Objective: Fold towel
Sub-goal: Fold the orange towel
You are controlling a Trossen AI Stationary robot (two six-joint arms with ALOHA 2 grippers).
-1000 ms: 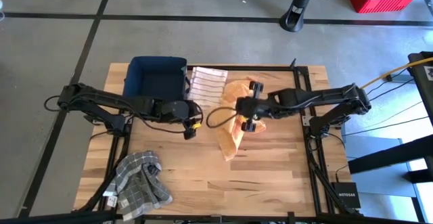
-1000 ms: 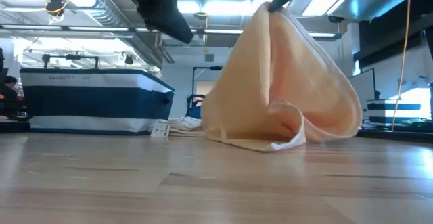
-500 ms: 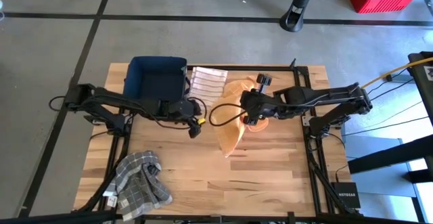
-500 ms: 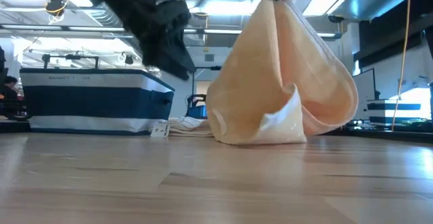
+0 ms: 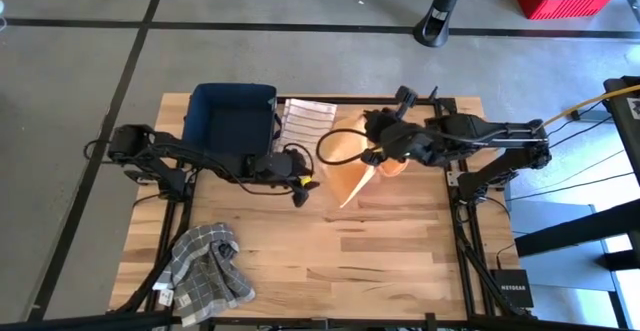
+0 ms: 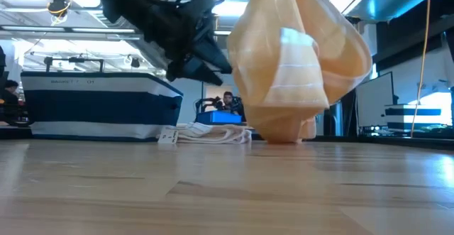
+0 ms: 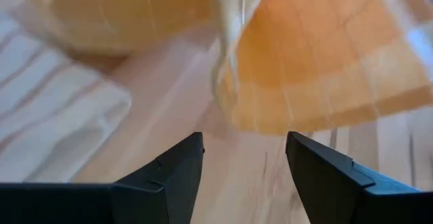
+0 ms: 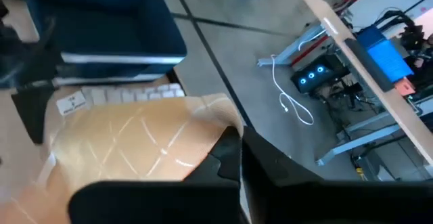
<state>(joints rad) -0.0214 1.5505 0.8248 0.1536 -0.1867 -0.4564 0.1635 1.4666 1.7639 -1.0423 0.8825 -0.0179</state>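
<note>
An orange checked towel [image 5: 350, 161] hangs bunched from my right gripper [image 5: 380, 155], which is shut on it above the table's middle. In the low view the towel [image 6: 291, 64] reaches down to about table height. My left gripper [image 5: 303, 188] is open, low over the table just left of the towel. In the left wrist view the towel's hanging corner [image 7: 318, 68] is a little ahead of that gripper [image 7: 243, 160], with nothing between the fingers. My right gripper pinches the towel's gathered upper part [image 8: 213, 126] between its two shut fingers, slanting down from the table's right side. The fingers hide whether they hold one layer or several. The towel hangs slack below them; whether its lower end [image 6: 284, 132] rests on the table I cannot tell.
A dark blue bin [image 5: 235, 116] stands at the far left, with a folded white striped towel [image 5: 305, 121] lying beside it near the orange one. A crumpled grey checked towel [image 5: 205, 266] lies at the near left corner. Bare wood [image 5: 380, 251] fills the near right.
My right gripper has risen and moved toward the far edge with the orange towel, lifting its spread lower folds off the table so that it now hangs bunched. My left gripper has opened, dropped lower and moved right toward the towel.
</note>
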